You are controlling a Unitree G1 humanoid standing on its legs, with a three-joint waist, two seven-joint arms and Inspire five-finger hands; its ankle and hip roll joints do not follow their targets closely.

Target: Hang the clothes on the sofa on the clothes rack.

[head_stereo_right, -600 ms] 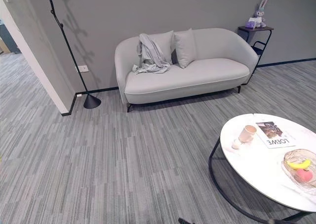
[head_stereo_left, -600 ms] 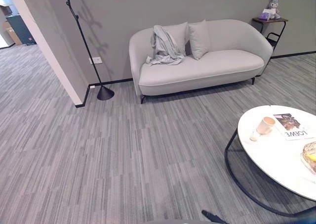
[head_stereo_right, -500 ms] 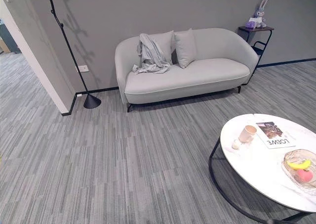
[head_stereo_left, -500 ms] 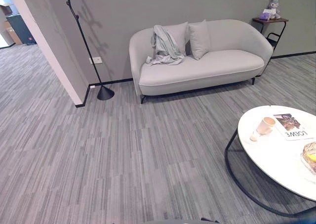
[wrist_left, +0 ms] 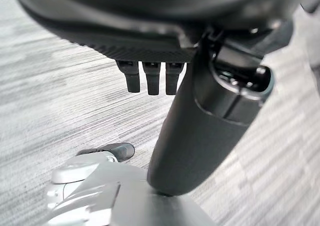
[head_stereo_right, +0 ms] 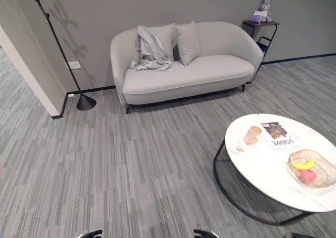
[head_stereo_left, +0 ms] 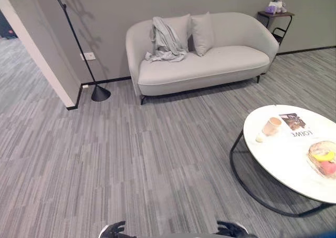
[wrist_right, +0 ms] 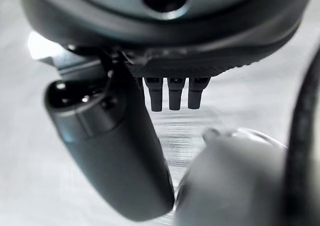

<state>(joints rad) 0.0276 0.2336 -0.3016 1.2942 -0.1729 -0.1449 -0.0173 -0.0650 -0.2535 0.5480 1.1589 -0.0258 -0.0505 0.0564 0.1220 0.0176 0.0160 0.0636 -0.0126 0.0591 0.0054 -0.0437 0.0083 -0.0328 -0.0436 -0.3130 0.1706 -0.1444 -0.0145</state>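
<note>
One grey garment (head_stereo_left: 167,40) lay draped over the left end of the pale sofa (head_stereo_left: 210,70), beside two cushions (head_stereo_left: 202,32), with the black clothes rack (head_stereo_left: 79,43) standing well apart to its left. On the round white bench (head_stereo_left: 286,159), a clear bowl (head_stereo_left: 323,159) held a banana and pink fruit, near a cup (head_stereo_left: 272,126) and a magazine (head_stereo_left: 295,123). Both the left hand (wrist_left: 150,76) and the right hand (wrist_right: 172,92) hung low and empty, fingers straight and relaxed.

Left hand (wrist_left: 150,76) hung low over the floor, fingers straight, holding nothing, right hand (wrist_right: 172,91) likewise lowered, fingers straight, thumb extended, empty.
</note>
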